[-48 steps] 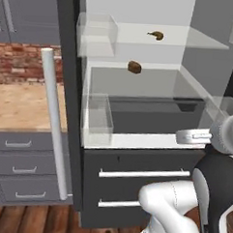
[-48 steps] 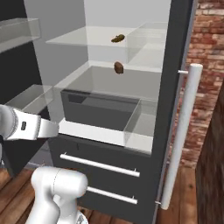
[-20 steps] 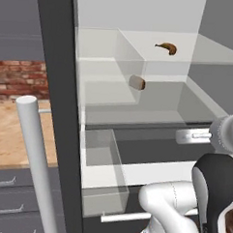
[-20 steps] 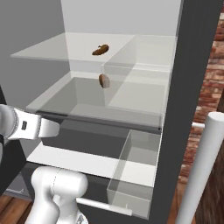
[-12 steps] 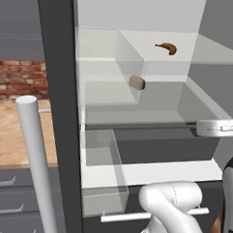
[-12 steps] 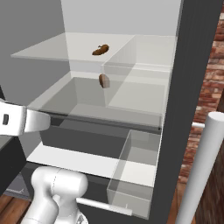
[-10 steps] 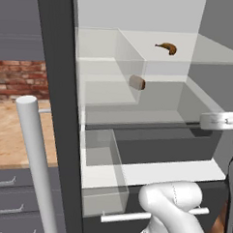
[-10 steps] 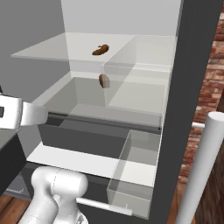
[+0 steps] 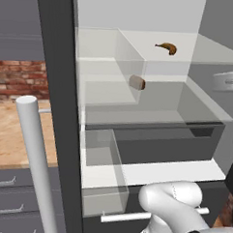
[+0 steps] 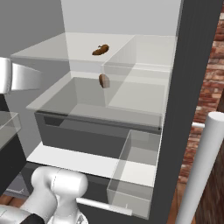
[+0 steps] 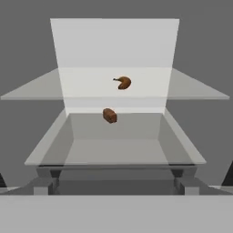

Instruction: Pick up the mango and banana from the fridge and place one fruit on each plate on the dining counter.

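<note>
The fridge (image 9: 53, 62) stands open, white inside with clear glass shelves. On its upper glass shelf lies the banana (image 9: 166, 48) (image 10: 101, 50) (image 11: 123, 82), curved and mostly brown. My gripper (image 11: 116, 182) is open, with one dark fingertip at each side edge of the hand view. It is well in front of the shelves, pointing at them, with nothing between its fingers. My white hand (image 9: 228, 80) (image 10: 19, 75) pokes in at shelf height. The mango lies below the banana; the plates and the dining counter are out of view.
The mango, a brown oval lump (image 9: 137, 82) (image 11: 109, 115), sits behind the deep clear drawer (image 9: 152, 110), below the banana. A small clear bin (image 9: 102, 171) sits lower left. The fridge's pale bar handle (image 9: 36, 158) (image 10: 201, 166) stands close. A wooden worktop (image 9: 11, 137) over grey drawers lies left.
The base drove closer to the fridge, then stood still. Since then my hand has risen from drawer height to shelf height. The gripper stays open.
</note>
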{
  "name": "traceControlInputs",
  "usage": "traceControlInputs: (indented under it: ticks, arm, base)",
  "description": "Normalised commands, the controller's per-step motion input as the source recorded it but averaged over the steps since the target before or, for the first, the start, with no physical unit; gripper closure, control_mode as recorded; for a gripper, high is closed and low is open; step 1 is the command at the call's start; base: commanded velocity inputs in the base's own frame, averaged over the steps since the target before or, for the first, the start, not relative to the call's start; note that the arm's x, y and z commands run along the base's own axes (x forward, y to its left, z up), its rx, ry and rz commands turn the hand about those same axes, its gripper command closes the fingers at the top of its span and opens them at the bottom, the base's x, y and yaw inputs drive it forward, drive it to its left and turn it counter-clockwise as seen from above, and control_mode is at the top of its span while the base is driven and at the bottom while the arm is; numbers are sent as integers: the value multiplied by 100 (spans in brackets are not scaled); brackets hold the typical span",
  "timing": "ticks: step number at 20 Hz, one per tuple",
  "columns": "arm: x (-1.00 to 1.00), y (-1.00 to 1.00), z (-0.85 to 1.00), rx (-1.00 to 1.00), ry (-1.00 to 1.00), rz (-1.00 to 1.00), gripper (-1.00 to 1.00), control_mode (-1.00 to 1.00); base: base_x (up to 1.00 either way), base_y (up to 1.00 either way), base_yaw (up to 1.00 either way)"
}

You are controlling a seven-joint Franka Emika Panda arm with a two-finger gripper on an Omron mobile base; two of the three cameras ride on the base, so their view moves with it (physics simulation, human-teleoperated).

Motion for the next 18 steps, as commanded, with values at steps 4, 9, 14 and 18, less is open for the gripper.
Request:
traceControlInputs:
  ticks: [4, 9, 14, 18]
  arm:
    - [55, -7, 0, 0, -4, 0, -100, -100]
    - [72, -10, 0, 1, 1, 0, -100, -100]
    - [82, -9, -7, 0, 2, 1, -100, -100]
    - [75, -14, -20, 0, 0, 2, -100, -100]
  base:
    - [0, 0, 0]
    - [0, 0, 0]
    - [0, 0, 0]
    - [0, 0, 0]
